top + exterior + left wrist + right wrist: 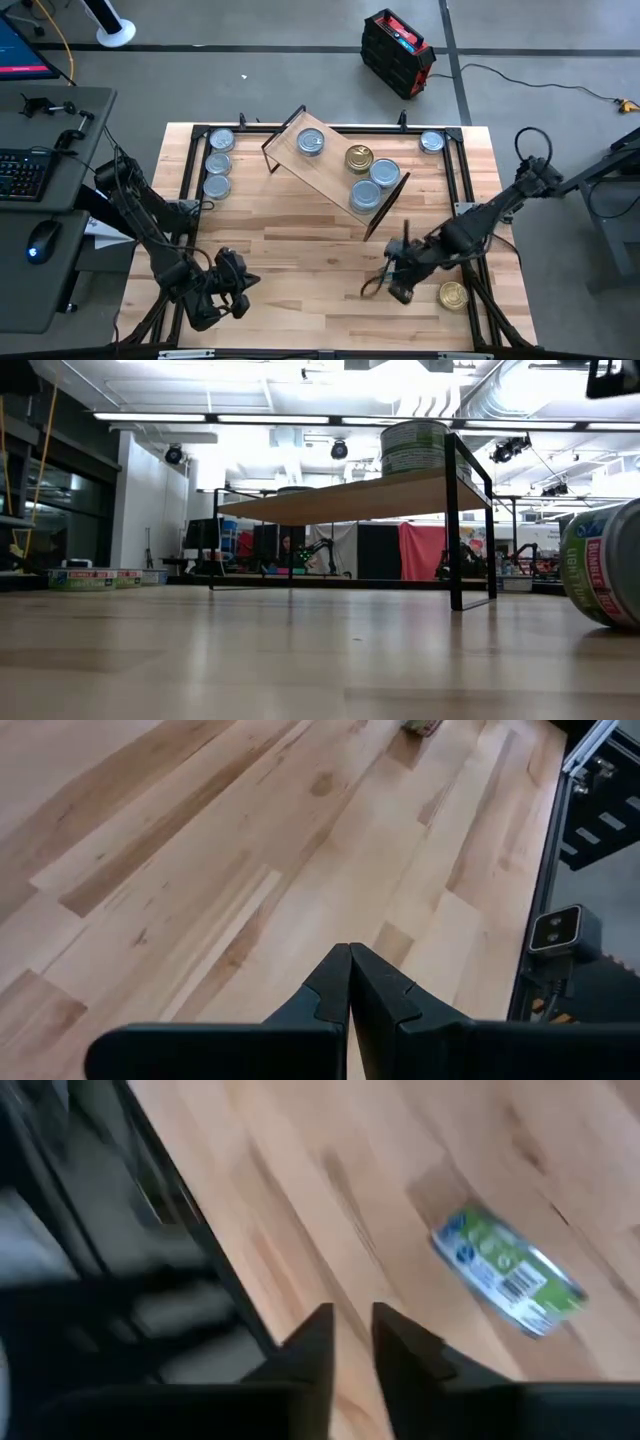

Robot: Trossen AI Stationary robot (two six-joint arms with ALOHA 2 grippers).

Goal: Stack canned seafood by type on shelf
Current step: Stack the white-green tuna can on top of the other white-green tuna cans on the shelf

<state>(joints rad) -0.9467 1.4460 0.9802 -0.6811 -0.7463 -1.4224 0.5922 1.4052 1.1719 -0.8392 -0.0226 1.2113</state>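
The right end effector (392,283), fingers slightly parted and grasping nothing, hovers near the counter's (300,260) front right corner; a gold-topped can (453,295) lies just beside it. The left end effector (232,290), clenched empty, waits at the front left. Four cans sit on the shelf (290,145) toward the back edge.

Two dark jointed arms, black cables.

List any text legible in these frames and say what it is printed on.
"BUMBLE" and "LIGHT TUN", cut off at the frame edge: on the label of the can at the low view's right edge.
Green-and-blue label of the can in the right wrist view: too blurred to read.
Can on the shelf: label unreadable.
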